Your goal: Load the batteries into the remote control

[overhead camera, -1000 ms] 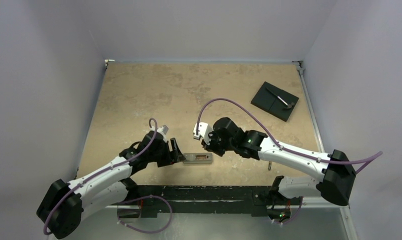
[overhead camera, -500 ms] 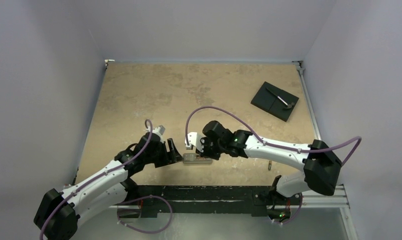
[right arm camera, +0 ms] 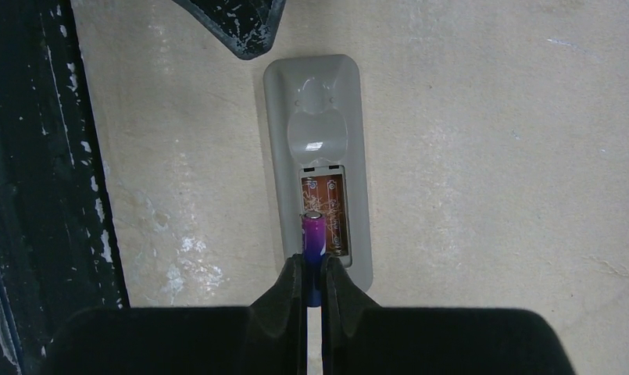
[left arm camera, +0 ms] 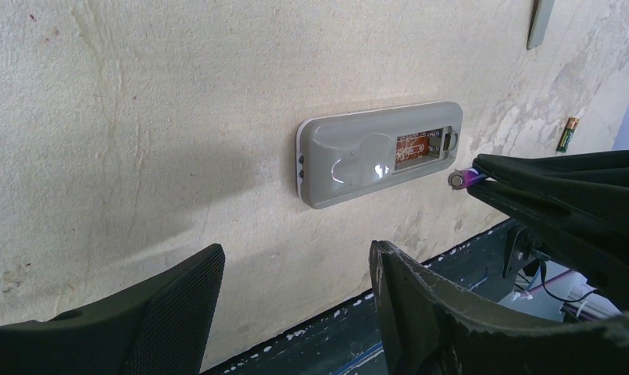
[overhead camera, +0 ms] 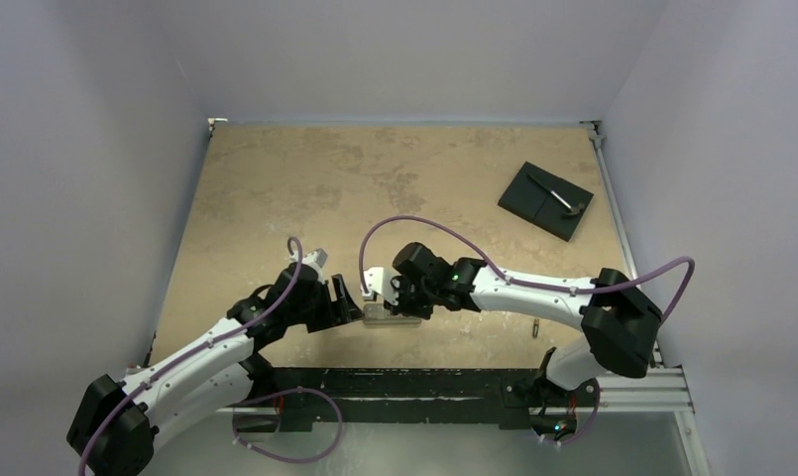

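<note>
The remote control [overhead camera: 395,319] lies grey back up near the table's front edge, its battery bay [right arm camera: 332,211] open and showing brown board. My right gripper [right arm camera: 312,264] is shut on a purple battery [right arm camera: 312,230], whose tip is over the bay's left slot. I cannot tell whether it touches. The battery [left arm camera: 461,178] also shows in the left wrist view, just off the remote's [left arm camera: 373,156] bay end. My left gripper [left arm camera: 295,262] is open and empty, just off the remote's other end [overhead camera: 347,297]. A second small dark cell [left arm camera: 566,134] lies on the table to the right [overhead camera: 536,328].
A black square plate [overhead camera: 533,203] with a thin grey tool on it sits at the back right. A narrow grey strip [left arm camera: 541,23] lies beyond the remote. The black rail [overhead camera: 395,382] runs along the table's front edge, close to the remote.
My right gripper has moved left and down with the battery until it hangs over the remote's open bay. The left gripper shifted slightly, then stayed beside the remote.
</note>
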You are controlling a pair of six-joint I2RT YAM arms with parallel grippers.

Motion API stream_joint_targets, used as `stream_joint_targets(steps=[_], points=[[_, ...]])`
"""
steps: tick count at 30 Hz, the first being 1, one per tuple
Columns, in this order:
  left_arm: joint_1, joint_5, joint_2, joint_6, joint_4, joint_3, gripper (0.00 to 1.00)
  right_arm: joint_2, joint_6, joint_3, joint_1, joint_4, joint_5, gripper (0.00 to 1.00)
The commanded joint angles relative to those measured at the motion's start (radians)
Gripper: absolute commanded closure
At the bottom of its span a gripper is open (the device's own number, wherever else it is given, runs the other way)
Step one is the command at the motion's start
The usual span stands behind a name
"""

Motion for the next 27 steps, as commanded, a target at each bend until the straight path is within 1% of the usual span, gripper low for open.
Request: stream_joint_targets(steps=[1, 27], points=[[0.003, -0.005, 0.002, 0.02, 0.008, 0.029, 0.32, 0.01, -0.017, 0.052, 0.005, 0.021, 0.004, 0.91], [0.004, 0.006, 0.022, 0.03, 0.022, 0.033, 0.32, 0.102, -0.064, 0.078, 0.005, -0.018, 0.028, 0.85]])
